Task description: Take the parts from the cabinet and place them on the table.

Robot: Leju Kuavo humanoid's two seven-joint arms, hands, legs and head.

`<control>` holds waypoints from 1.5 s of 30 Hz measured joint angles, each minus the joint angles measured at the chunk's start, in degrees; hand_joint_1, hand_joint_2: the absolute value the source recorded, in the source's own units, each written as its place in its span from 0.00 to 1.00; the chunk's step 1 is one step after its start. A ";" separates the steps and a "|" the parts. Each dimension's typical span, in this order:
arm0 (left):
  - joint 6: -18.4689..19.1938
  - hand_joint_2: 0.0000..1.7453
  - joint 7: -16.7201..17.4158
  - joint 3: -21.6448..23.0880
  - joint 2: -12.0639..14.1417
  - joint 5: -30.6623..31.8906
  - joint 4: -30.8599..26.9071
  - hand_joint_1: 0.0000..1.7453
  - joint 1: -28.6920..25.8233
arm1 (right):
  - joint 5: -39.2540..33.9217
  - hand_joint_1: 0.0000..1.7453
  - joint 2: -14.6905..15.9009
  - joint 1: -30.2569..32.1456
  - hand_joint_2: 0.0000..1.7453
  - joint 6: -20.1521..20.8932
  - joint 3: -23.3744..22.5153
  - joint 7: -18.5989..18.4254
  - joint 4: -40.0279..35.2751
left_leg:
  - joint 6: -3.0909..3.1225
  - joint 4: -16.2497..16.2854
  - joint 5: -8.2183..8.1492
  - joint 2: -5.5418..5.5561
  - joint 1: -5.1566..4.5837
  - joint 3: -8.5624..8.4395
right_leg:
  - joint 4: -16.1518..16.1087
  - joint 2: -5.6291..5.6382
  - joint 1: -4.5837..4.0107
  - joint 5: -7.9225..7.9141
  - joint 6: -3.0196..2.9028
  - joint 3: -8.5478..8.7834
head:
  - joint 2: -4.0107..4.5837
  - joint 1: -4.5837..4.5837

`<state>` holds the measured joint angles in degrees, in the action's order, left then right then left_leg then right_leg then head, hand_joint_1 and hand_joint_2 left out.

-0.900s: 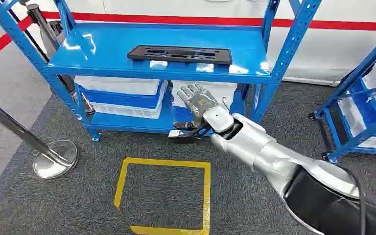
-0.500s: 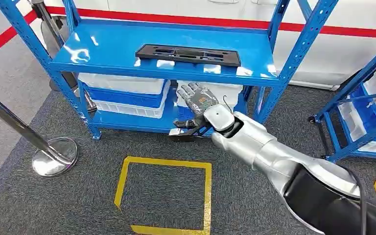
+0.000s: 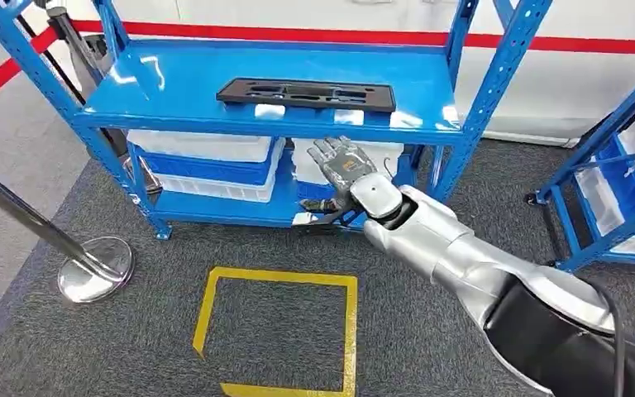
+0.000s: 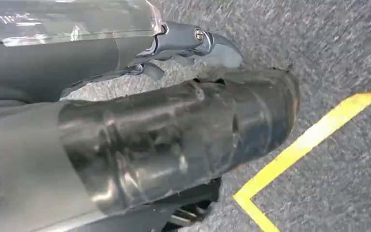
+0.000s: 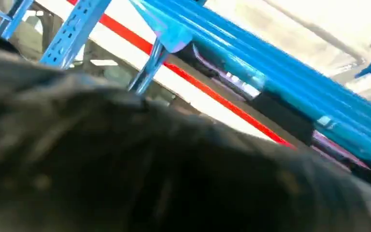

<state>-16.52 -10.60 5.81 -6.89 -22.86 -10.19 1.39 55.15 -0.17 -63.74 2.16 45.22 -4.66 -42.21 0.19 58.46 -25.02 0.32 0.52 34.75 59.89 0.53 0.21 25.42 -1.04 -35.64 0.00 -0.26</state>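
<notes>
A: Where's the part?
B: Black tray [image 3: 306, 93] lies flat on the cabinet's top shelf [image 3: 174, 83].
A: Right hand [image 3: 341, 165]?
B: Empty, fingers spread, raised just below the shelf edge, probably readying a reach. Left hand: cannot tell.

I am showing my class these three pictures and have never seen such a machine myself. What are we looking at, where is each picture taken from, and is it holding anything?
This is a humanoid robot. The wide picture is its own head view, looking down. Its silver right arm reaches towards a blue shelf rack; the right hand, fingers spread and holding nothing, is raised in front of the shelf's edge. A flat black part lies on the top shelf; white and blue bins sit below. The other two pictures come from wrist cameras. The left one looks down at grey carpet with yellow tape; the right one is blurred, showing the shelf from below.
</notes>
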 joint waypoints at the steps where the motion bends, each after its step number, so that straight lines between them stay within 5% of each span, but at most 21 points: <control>1: -0.02 0.00 -0.02 0.00 0.02 0.00 0.00 0.00 -0.02 | 0.04 0.00 0.00 -0.04 0.00 0.00 0.00 0.00 -0.04 | -0.38 0.90 -0.84 -0.07 0.14 0.40 | -0.54 -0.13 0.40 -0.19 -0.36 0.57 | 0.00 -0.02; 2: 0.00 0.00 -0.02 0.00 0.02 0.00 0.00 0.00 0.02 | 0.04 0.00 0.00 -0.19 0.00 0.00 0.00 0.00 -0.02 | -0.66 3.40 -2.38 -0.08 0.11 1.46 | -0.67 -0.21 0.48 -0.12 -0.73 0.78 | 0.00 -0.07; 3: 0.15 0.00 -0.59 -0.04 -0.04 -1.07 0.00 0.00 -0.07 | 0.20 0.00 0.00 0.01 0.00 0.30 0.00 0.00 0.07 | -1.35 17.79 -7.06 -0.12 0.36 9.35 | -0.60 -0.27 0.36 0.22 -1.11 0.94 | 0.00 -0.04; 4: -0.40 0.00 -1.25 -0.07 -0.02 -0.98 0.00 0.00 -0.08 | 0.37 0.00 0.02 -0.01 0.00 0.31 0.00 0.00 0.07 | -0.76 7.77 0.04 -0.12 0.34 5.04 | -0.51 -0.04 0.31 0.69 -0.93 1.69 | 0.00 -0.04; 5: -0.81 0.00 -1.29 -0.09 0.00 -0.98 0.00 0.00 -0.07 | 0.44 0.00 0.02 -0.03 0.00 0.31 -0.02 0.02 0.07 | -0.24 2.36 2.57 -0.12 0.25 2.48 | -0.51 0.00 0.30 0.95 -0.73 2.00 | 0.00 -0.04; 9: -1.16 0.00 -1.46 -0.15 0.15 -0.28 0.02 0.00 0.07 | 0.70 0.00 0.31 -0.10 0.00 0.39 -0.09 0.02 0.09 | 0.47 -0.17 1.40 -0.02 -0.39 1.33 | -0.60 0.01 0.23 1.01 0.21 1.54 | 0.00 -0.04; 11: -1.16 0.00 -1.53 -0.13 0.13 0.04 0.00 0.00 -0.14 | 0.98 0.00 0.35 -0.30 0.00 0.39 -0.15 0.02 0.04 | 1.03 -1.39 1.77 -0.33 0.41 0.47 | -0.27 -0.07 0.18 1.81 0.89 1.66 | 0.00 -0.02; 13: -1.16 0.00 -1.55 -0.13 0.15 0.20 0.02 0.00 -0.02 | 1.25 0.00 0.59 -0.78 0.00 0.44 -0.17 0.02 0.07 | 1.48 -1.62 1.72 -0.32 0.32 0.17 | 5.10 -0.17 0.16 4.93 1.16 -0.63 | 0.00 0.00; 15: -1.11 0.00 -1.53 -0.13 0.15 0.20 0.02 0.00 0.02 | 1.38 0.00 0.83 -0.58 0.00 0.48 -0.17 0.00 0.09 | 1.66 -1.53 1.55 -0.33 0.25 0.14 | 14.32 -0.20 0.34 8.58 1.48 -5.38 | 0.00 0.00; 16: -1.09 0.00 -1.53 -0.13 0.15 0.20 0.02 0.00 0.02 | 1.40 0.00 0.96 -0.36 0.00 0.48 -0.17 0.00 0.11 | 1.69 -1.45 1.48 -0.32 0.25 0.15 | 16.87 -0.21 0.43 8.77 1.58 -6.94 | 0.00 0.00; 18: -1.05 0.00 -1.57 -0.13 0.13 0.20 0.02 0.00 -0.02 | 1.44 0.00 1.22 -0.33 0.00 0.48 -0.17 0.00 0.11 | 1.58 -1.10 1.15 -0.21 0.28 -0.02 | 13.06 -0.26 0.70 4.98 1.69 -5.68 | 0.00 0.02; 20: -1.05 0.00 -1.60 -0.11 0.07 0.20 0.02 0.00 -0.05 | 1.57 0.00 1.40 -0.71 0.00 0.48 -0.20 0.00 0.11 | 1.23 -0.36 0.53 -0.12 0.35 -0.15 | 3.55 -0.41 0.84 -0.11 1.54 -1.31 | 0.00 0.02; 26: -0.85 0.00 -1.55 -0.11 0.09 0.00 0.02 0.00 0.01 | 2.12 0.00 2.01 -1.10 0.00 0.66 -0.24 -0.20 0.09 | -0.34 0.33 -0.06 -0.03 0.18 0.23 | 0.14 -0.17 0.48 0.24 0.00 0.22 | 0.00 -0.02; 28: -0.68 0.00 -1.53 -0.13 0.09 -0.11 0.02 0.00 -0.08 | 2.30 0.00 2.01 -1.49 0.00 0.66 -0.24 -0.17 0.09 | -0.87 4.80 -3.05 -0.11 0.28 2.04 | -0.09 -0.19 0.67 0.15 -0.70 0.54 | 0.00 -0.04; 30: -0.63 0.00 -1.49 -0.11 0.09 -0.13 0.02 0.00 0.00 | 2.32 0.00 2.01 -1.48 0.00 0.68 -0.22 -0.15 0.09 | -1.22 13.55 -6.97 -0.13 0.42 6.26 | -0.05 -0.19 0.52 0.27 -0.94 0.55 | 0.00 -0.02; 32: -0.63 0.00 -1.33 -0.11 0.04 -0.15 0.02 0.00 -0.07 | 2.32 0.00 2.05 -1.41 0.00 0.74 -0.24 -0.15 0.17 | -1.30 18.61 -7.98 -0.14 0.42 9.13 | 0.01 -0.19 0.39 0.36 -1.06 0.57 | 0.00 -0.02; 34: -0.63 0.00 -1.23 -0.11 0.04 -0.13 0.02 0.00 -0.11 | 2.38 0.00 2.05 -1.43 0.00 0.81 -0.24 -0.15 0.17 | -0.93 12.84 -3.46 -0.14 0.41 6.63 | 0.06 -0.08 0.31 0.59 -1.01 0.92 | 0.00 -0.04; 36: -0.63 0.00 -1.22 -0.11 0.09 -0.13 0.02 0.00 -0.09 | 2.38 0.00 2.05 -1.54 0.00 0.79 -0.24 -0.15 0.15 | 0.09 1.67 1.49 -0.14 0.14 1.50 | 0.07 0.00 0.25 1.01 -0.79 1.42 | 0.00 -0.02; 40: -0.61 0.00 -1.27 -0.11 0.26 -0.13 0.02 0.00 0.04 | 2.45 0.00 2.19 -1.60 0.00 0.81 -0.24 -0.17 0.17 | 0.54 0.07 0.35 -0.11 -0.38 0.45 | -0.30 -0.09 0.21 0.93 0.20 1.28 | 0.00 -0.02; 42: -0.61 0.00 -1.33 -0.11 0.22 -0.13 0.02 0.00 -0.14 | 2.49 0.00 2.38 -1.71 0.00 0.79 -0.28 -0.17 -0.02 | 1.14 -1.61 0.93 -0.51 0.46 -0.74 | -0.01 -0.15 0.07 1.68 0.89 1.51 | 0.00 0.00; 45: -0.44 0.00 -1.42 -0.13 0.22 -0.13 0.02 0.00 0.01 | 2.62 0.00 2.73 -2.13 0.00 0.90 -0.37 -0.17 0.04 | 1.70 -1.93 0.89 -0.47 0.41 -1.01 | 11.39 -0.19 0.20 7.20 1.35 -4.03 | 0.00 0.02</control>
<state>-16.96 -12.02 5.68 -6.67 -22.99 -10.16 1.41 57.77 2.56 -65.87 3.06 44.85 -4.83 -42.16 1.89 56.53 -24.14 -0.15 0.93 33.74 71.28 0.34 0.42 32.62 0.32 -39.67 0.00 -0.24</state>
